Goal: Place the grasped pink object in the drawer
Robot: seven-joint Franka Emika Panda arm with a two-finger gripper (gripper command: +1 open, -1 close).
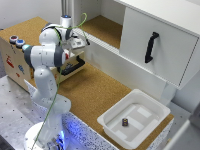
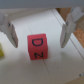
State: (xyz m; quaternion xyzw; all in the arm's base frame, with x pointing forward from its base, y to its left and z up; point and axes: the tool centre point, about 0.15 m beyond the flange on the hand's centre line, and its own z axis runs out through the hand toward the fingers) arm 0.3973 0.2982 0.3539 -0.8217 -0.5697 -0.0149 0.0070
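Note:
The pink object (image 2: 36, 47) is a small pinkish-red cube with dark letters on its face. It lies on a pale flat surface between my fingers, and gaps show on both sides of it. My gripper (image 2: 38, 44) is open, one finger (image 2: 11, 34) on each side of the cube. In the exterior view my gripper (image 1: 77, 46) hangs over the pulled-out drawer (image 1: 75, 64) of the plywood box (image 1: 12, 60). The drawer's black bar handle (image 1: 70, 69) faces the cork floor. The arm hides part of the cube in that view.
A yellow bit (image 2: 2, 50) shows at the edge of the wrist view. Coloured buttons (image 1: 16, 40) top the plywood box. A white cabinet door (image 1: 160, 47) with a black handle stands open at the exterior view's right. A white tray (image 1: 150, 107) holds a dark brown block (image 1: 125, 121).

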